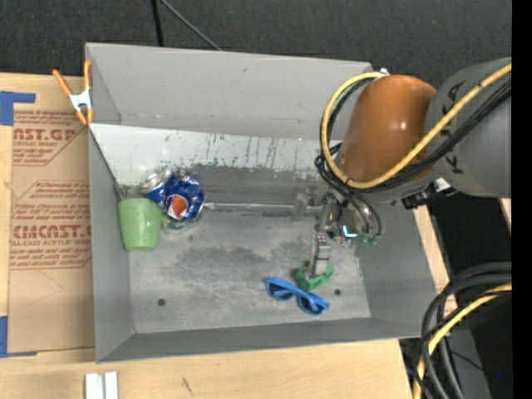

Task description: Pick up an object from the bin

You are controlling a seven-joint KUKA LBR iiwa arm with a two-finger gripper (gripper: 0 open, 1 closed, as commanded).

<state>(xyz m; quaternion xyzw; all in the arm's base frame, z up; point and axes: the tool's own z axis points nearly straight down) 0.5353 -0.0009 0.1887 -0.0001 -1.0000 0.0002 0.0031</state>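
Note:
My gripper [319, 256] hangs low over the bin's right front part, below the arm's orange cover. Its tip comes down onto a small green thing [313, 276] that lies on the floor there. Right in front of that, a pair of blue toy glasses [297, 294] lies flat, touching or overlapping the green thing. Whether the green thing is gripped cannot be made out.
A crushed blue, red and white can [177, 196] and a light green cup [139, 224] on its side lie against the left wall. The arm and its yellow cables reach over the bin's right side.

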